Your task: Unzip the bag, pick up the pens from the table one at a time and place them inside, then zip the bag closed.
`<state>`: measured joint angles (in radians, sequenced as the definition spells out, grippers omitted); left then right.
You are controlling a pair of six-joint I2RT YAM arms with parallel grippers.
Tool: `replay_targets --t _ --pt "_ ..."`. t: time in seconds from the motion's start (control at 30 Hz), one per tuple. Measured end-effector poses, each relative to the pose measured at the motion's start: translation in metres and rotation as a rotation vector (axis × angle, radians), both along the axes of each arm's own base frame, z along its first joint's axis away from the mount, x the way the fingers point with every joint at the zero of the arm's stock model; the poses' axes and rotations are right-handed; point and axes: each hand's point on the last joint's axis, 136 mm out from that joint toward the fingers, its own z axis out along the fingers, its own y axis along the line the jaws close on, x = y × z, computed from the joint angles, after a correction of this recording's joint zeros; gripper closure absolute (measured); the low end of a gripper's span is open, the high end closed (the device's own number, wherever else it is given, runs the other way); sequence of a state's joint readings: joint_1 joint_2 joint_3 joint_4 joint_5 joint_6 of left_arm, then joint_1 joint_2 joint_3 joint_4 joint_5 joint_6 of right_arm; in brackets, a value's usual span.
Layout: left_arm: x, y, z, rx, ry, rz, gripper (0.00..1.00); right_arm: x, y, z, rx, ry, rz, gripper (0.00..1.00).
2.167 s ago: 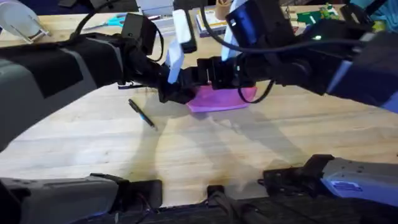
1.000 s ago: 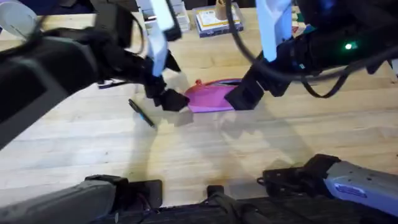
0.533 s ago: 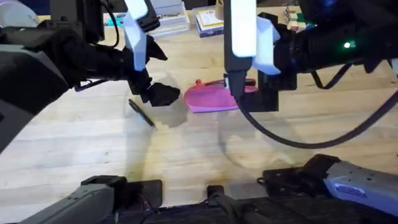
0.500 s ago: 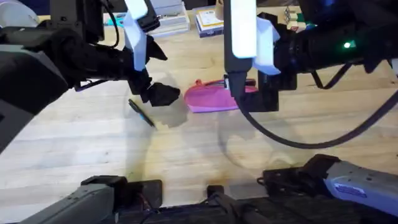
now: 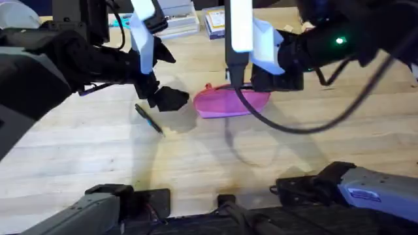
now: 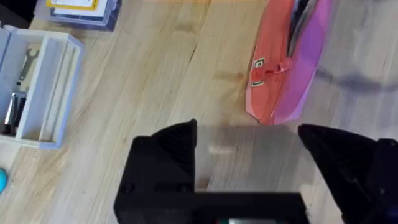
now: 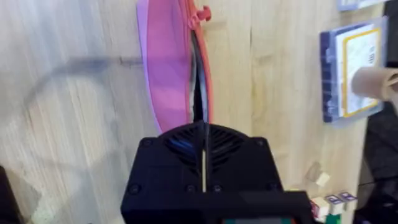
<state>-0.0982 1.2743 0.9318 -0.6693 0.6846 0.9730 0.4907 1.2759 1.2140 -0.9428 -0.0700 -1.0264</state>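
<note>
The pink bag (image 5: 228, 102) lies on the wooden table (image 5: 196, 163) at mid-back. In the right wrist view the bag (image 7: 166, 68) has its orange-red zipper (image 7: 186, 37) parted along a dark slit, with the pull tab at the far end. My right gripper (image 7: 204, 127) hangs over the bag's right end (image 5: 260, 83), fingers pressed together with nothing visible between them. One dark pen (image 5: 149, 119) lies left of the bag. My left gripper (image 5: 170, 98) hovers between pen and bag, open and empty (image 6: 247, 144), with the bag (image 6: 292, 68) just beyond its fingers.
A clear tool tray (image 6: 31, 93) and a box with a yellow label (image 6: 81, 7) sit at the back. The same labelled box (image 7: 354, 68) and small coloured blocks (image 7: 329, 200) lie behind the bag. Books and boxes (image 5: 215, 21) line the far edge.
Both grippers have lifted off the bag's ends and drawn apart. The left one shifted left toward the pen and stopped; the right arm has just slid a little left over the bag.
</note>
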Motion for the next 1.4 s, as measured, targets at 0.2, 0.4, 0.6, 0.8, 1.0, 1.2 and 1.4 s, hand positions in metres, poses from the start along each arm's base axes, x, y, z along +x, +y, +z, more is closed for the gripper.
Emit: replay_targets --t 0.2,0.4,0.6,0.8,1.0,1.2,1.4 --pt "0.0 0.0 0.0 0.0 0.0 0.0 0.008 0.016 0.003 -0.015 0.05 0.057 -0.023 0.967" --pt "0.0 0.0 0.0 0.0 0.0 0.0 0.008 0.021 0.007 -0.034 0.073 0.137 -0.027 0.967" --pt "0.0 0.0 0.0 0.0 0.0 0.0 0.007 0.021 0.011 -0.049 0.069 0.194 -0.021 0.967" --pt "0.0 0.0 0.0 0.0 0.0 0.0 0.008 0.025 0.013 -0.059 0.064 0.215 -0.021 0.967" --pt "0.0 0.0 0.0 0.0 0.0 0.0 0.007 0.026 0.014 -0.083 0.035 0.283 -0.027 0.967" --pt "0.0 0.0 0.0 0.0 0.0 0.0 0.008 0.026 0.013 -0.102 0.01 0.337 -0.031 0.967" --pt "0.0 0.0 0.0 0.0 0.0 0.0 0.008 0.027 0.014 -0.102 0.01 0.338 -0.03 0.232"
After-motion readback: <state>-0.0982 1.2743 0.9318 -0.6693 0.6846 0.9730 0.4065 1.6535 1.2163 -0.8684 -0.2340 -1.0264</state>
